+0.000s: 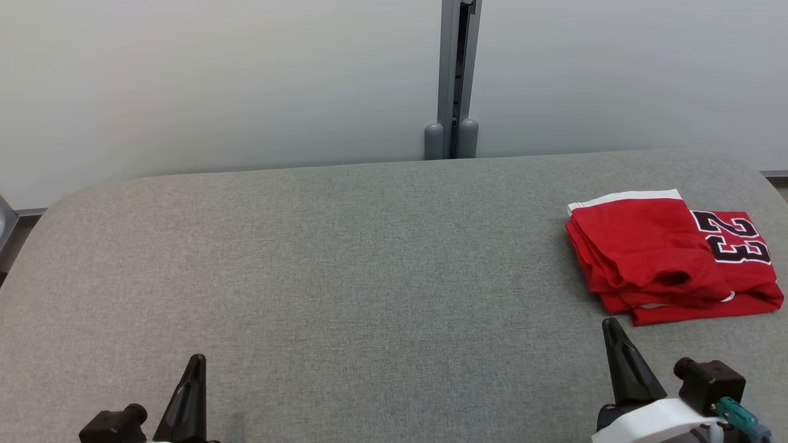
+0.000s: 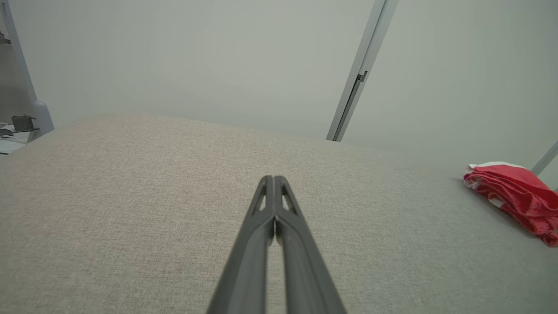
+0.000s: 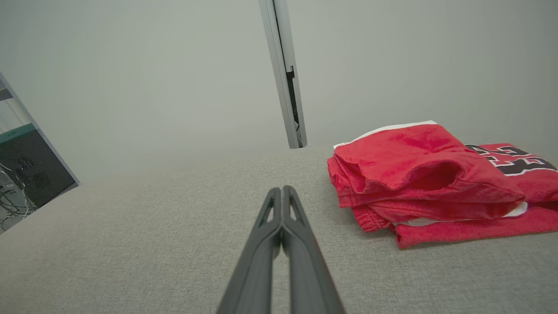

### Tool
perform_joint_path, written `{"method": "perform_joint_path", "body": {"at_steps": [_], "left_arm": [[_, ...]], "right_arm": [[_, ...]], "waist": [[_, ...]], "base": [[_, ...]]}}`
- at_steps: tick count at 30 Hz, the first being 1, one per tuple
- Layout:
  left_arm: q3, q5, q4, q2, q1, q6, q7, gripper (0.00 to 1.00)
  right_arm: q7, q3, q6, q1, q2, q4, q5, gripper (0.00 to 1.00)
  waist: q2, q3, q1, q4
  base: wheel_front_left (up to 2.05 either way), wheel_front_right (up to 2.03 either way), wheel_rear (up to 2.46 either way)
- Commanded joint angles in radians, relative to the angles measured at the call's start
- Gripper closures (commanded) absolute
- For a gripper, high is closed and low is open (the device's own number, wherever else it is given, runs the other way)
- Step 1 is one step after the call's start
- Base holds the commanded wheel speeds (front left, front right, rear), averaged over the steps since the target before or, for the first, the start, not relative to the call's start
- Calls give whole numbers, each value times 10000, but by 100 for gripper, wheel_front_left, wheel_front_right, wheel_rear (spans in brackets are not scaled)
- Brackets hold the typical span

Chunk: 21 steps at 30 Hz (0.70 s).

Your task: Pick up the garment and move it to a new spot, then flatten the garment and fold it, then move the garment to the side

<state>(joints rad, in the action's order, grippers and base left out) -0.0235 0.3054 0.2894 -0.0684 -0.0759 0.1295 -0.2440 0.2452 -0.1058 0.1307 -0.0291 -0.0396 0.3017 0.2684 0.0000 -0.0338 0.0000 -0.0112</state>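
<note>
Right gripper point(image 1: 611, 326), closed, sits near folded garment point(image 1: 652, 258) on grey table point(image 1: 369, 246).

Quick count: one red garment point(image 1: 646, 258) with two black digits point(image 1: 735, 237) printed on it. One grey fabric-covered table point(image 1: 345, 258). Two grippers, a left gripper point(image 1: 196, 363) and a right gripper point(image 1: 609, 326), each with two dark fingers point(image 2: 253, 244), so four total. One grey post point(image 1: 457, 67) on the wall, with two rounded caps point(image 1: 433, 140) at its foot.
</note>
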Motion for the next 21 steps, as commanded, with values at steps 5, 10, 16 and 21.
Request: {"method": "perform_joint_path", "body": {"at_steps": [5,10,16,21], "left_arm": [[-135,1101,-187,-45,373,1,281,100],[-184,1962,-223,-30,480,2,509,100],[-243,2925,-254,-17,605,3,772,100],[-290,3685,-276,-4,702,4,973,100]], "right_arm": [[-274,174,0,-258,-96,-220,1195,100],[-486,286,0,-311,-127,-246,2104,100],[-729,417,0,-364,-156,-281,3114,100],[-921,526,0,-405,-177,-308,3910,100]], "waist": [[0,16,0,5],[0,31,0,10],[0,49,0,15],[0,64,0,20]], "base": [[0,0,0],[0,0,0],[0,0,0],[0,0,0]]}}
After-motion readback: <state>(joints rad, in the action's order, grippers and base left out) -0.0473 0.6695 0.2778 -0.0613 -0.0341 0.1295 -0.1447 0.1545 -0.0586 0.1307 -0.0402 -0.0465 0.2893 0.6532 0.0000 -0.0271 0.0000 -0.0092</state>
